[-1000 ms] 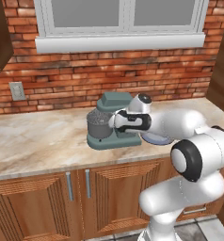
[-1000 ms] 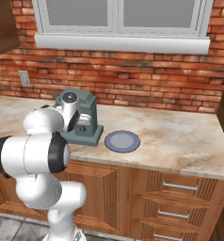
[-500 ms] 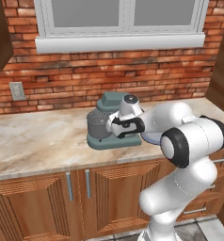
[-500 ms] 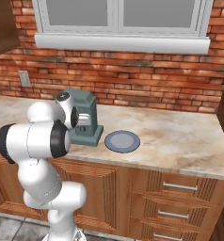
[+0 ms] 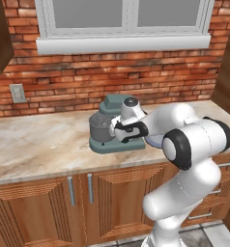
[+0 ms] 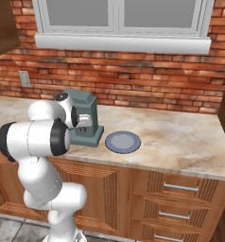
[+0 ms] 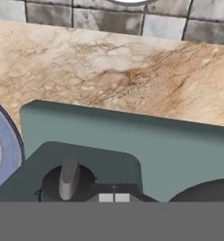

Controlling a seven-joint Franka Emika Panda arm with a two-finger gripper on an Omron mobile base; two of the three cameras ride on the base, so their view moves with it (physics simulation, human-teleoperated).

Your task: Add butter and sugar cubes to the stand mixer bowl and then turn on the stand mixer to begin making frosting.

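I have the gripper (image 5: pixel 118 131) clenched shut with nothing between its tips, pressed in at the side of the stand mixer (image 5: pixel 112 126); from the left base view the arm has lifted its elbow a little since earlier, while the wrist has drawn in tighter against the mixer's column; the mixer itself and the blue-grey plate (image 6: pixel 122 141) have not shifted on the counter (image 5: pixel 35 144).

The stand mixer bowl (image 5: pixel 101 126) sits on the mixer's base, on the side away from the plate; I cannot tell from these views what is inside it.

In the hand view a small grey knob (image 7: pixel 69 178) on a dark dial stands just beside the closed tips, with the teal body (image 7: pixel 147 146) behind it and the plate's rim (image 7: pixel 8 141) at the left edge.

My reading: I am on the last step, lining up closed fingers to nudge that knob; the loading looks finished, though I cannot confirm it; 1 careful push remains.
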